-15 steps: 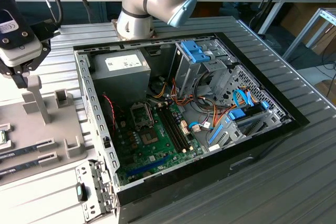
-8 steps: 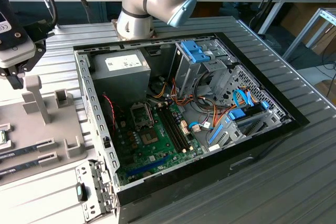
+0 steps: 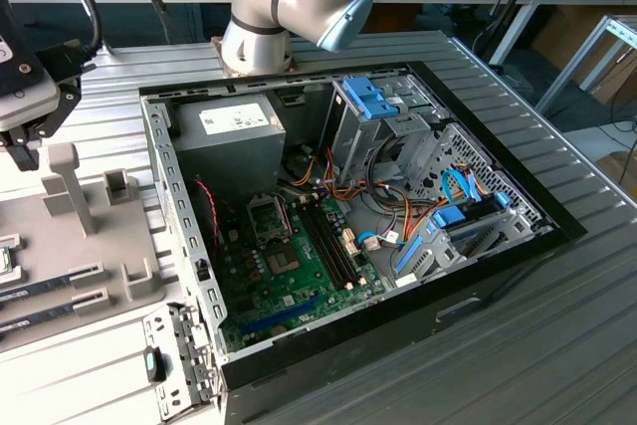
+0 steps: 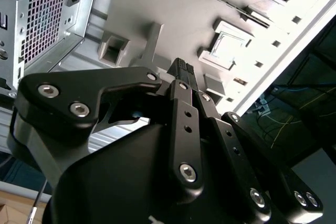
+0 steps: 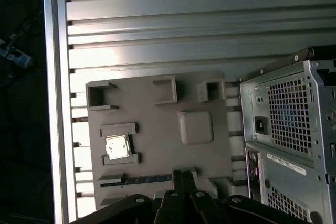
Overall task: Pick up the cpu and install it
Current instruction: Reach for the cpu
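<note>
Cpu [image 5: 116,147], in tray [image 5: 152,129] pocket: we judge light, stiff, fragile; take by edges. Gripper [image 5: 183,173] over tray, closed, empty.

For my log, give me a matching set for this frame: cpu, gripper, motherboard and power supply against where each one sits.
1 cpu
2 gripper
3 motherboard
4 power supply

A flat on the floor of the open case
B in a pocket of the grey tray
C above the grey tray, outside the case
D case corner beside the arm's base

Pairs: 1-B; 2-C; 3-A; 4-D
</note>
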`<state>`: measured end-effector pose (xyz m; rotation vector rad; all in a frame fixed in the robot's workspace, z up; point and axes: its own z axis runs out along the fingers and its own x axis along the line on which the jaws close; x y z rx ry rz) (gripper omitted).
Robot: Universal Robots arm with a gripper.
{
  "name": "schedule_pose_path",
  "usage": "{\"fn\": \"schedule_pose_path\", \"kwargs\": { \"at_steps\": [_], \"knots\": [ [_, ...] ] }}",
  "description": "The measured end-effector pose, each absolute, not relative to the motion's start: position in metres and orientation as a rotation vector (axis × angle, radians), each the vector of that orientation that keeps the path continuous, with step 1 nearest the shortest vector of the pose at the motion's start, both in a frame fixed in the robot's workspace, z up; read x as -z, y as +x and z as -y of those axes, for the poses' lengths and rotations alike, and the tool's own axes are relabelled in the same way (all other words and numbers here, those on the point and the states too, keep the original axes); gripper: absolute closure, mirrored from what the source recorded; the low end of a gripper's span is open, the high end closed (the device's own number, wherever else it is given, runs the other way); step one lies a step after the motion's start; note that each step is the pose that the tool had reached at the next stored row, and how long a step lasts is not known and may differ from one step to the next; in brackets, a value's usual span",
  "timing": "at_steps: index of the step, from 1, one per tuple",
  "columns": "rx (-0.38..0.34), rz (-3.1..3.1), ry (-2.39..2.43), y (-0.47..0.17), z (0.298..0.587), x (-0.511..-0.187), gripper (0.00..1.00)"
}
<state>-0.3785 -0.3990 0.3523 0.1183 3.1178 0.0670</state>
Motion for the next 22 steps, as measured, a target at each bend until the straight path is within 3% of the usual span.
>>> {"fn": "schedule_pose_path", "kwargs": {
  "at_steps": [22],
  "knots": [
    [-0.067,-3.118,0.118,-0.392,0.399,-0.347,0.89]
  ]
}}
